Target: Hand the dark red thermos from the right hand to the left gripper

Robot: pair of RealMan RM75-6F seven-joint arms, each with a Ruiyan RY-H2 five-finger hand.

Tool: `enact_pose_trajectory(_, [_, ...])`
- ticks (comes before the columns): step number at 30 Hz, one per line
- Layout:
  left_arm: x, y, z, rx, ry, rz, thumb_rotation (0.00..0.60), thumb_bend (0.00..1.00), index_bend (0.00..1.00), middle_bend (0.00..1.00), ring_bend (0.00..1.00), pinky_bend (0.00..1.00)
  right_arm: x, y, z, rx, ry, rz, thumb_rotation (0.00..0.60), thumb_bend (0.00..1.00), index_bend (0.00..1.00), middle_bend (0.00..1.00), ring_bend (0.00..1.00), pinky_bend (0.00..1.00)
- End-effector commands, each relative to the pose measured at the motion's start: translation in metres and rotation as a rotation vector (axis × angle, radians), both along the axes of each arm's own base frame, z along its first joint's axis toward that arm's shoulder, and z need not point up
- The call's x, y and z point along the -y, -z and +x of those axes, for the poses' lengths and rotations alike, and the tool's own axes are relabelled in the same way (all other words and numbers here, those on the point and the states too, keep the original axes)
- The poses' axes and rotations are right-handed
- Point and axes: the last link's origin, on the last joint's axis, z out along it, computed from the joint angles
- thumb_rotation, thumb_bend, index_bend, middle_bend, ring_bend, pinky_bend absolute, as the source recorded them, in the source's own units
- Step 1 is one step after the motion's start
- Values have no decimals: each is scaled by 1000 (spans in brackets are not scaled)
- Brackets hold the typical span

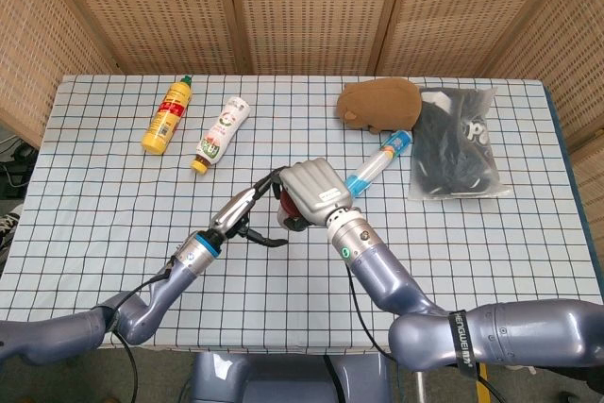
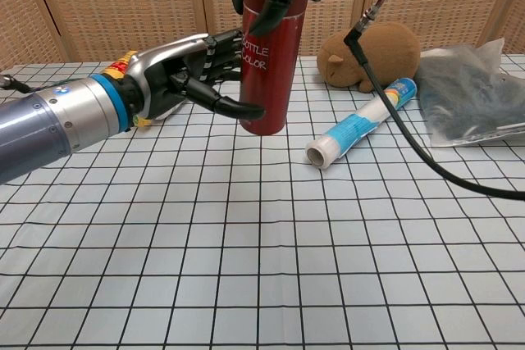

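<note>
Dark red thermos [image 2: 268,63] upright | right hand [image 1: 314,192] clamped on top | left hand [image 2: 190,71] at 9 o'clock, fingers apart, close to thermos

Bright, even, from overhead. Soft, faint shadows on the tabletop [image 2: 262,268]. Mild glare on the dark red thermos [image 2: 271,63]. Sharp throughout, slightly soft near that thermos.

Both forearms are showing smooth blue-grey shells. The left hand [image 2: 182,74] is wearing a silver back plate over black fingers, behind a blue wrist band. The right hand [image 1: 310,192] is showing a silver-grey back, a green wrist light, and a trailing black cable.
</note>
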Motion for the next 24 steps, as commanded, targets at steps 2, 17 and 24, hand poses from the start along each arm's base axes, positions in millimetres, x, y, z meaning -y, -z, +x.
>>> enact_pose_trajectory(2, [-3, 5, 9, 11, -4, -5, 600, 0, 0, 0, 0, 0, 0, 2, 1, 0, 2, 1, 600, 760, 624, 572, 544, 698])
enact_pose_trajectory(17, [-3, 17, 41, 30, 22, -20, 600, 175, 629, 485, 447, 423, -1, -3, 0, 14, 6, 0, 600, 761, 624, 572, 544, 698])
enact_pose_trajectory(24, [4, 20, 47, 41, 16, 3, 600, 334, 750, 561, 503, 454, -2, -7, -3, 16, 4, -1, 600, 761, 624, 572, 544, 698])
